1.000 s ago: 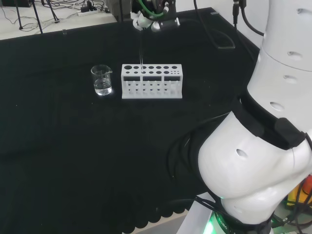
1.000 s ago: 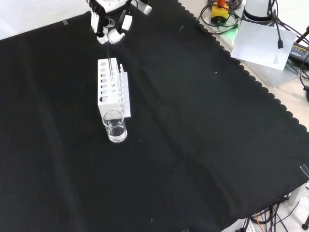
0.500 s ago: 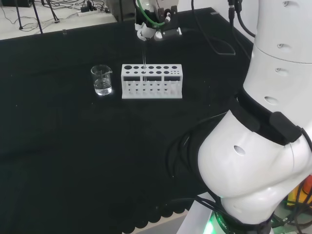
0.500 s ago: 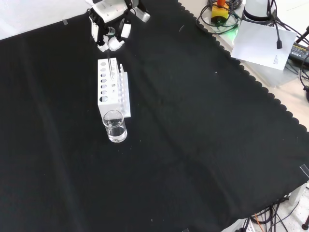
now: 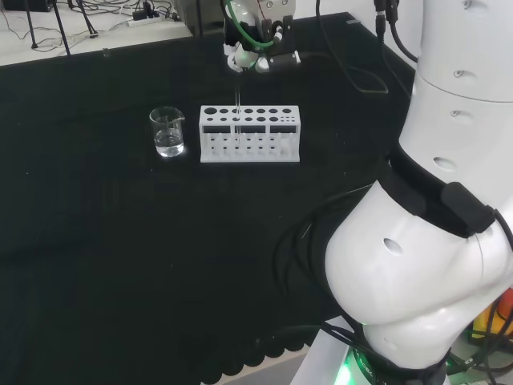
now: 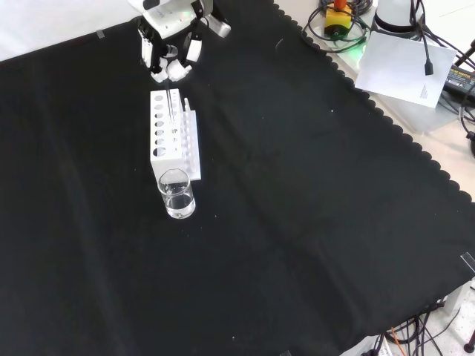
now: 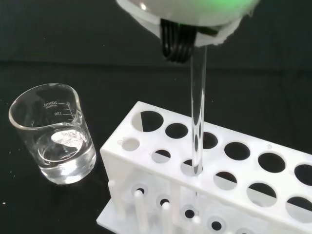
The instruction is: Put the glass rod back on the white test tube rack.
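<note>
Around the white test tube rack (image 6: 173,137) the black cloth (image 6: 312,222) lies free; only the beaker (image 6: 177,193) stands just beside its end. My hand (image 6: 171,52) pinches the glass rod (image 7: 197,114) upright, its lower end inside a rack hole.

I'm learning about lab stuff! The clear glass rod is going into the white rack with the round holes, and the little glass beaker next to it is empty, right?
Almost. The clear glass rod does stand in a hole of the white test tube rack, under the hand. But the small glass beaker beside it isn't empty: the wrist view shows clear liquid in its bottom.
</note>
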Available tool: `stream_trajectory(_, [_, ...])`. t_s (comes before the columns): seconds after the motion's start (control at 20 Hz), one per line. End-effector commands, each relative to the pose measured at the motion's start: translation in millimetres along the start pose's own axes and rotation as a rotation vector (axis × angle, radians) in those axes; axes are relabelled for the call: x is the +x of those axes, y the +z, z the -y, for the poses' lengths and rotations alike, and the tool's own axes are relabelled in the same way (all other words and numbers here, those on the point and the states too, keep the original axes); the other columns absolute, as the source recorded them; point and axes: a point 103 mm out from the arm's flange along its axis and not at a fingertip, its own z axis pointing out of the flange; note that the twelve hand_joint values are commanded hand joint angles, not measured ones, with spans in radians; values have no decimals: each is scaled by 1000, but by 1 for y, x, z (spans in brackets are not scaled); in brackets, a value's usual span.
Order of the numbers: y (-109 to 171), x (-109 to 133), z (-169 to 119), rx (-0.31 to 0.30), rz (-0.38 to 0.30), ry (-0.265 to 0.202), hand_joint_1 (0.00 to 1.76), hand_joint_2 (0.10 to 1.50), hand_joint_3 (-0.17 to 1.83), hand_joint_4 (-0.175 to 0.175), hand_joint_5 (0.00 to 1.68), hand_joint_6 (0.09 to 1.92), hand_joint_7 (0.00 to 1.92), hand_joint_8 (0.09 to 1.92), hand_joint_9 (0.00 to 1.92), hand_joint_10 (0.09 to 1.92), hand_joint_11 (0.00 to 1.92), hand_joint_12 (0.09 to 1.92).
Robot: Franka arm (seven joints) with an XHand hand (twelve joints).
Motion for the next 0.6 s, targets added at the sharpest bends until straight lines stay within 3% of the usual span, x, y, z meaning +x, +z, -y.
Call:
stream_trajectory(0.05, [1,1,-5,0,5,-7,1315,692,674,-175,1160,597,1231,1036,1694,929,1696,944])
stream_trajectory(0.6, [10,0,-14,22,8,-6,1315,693,671,-175,1157,602,1232,1032,1693,928,1697,941])
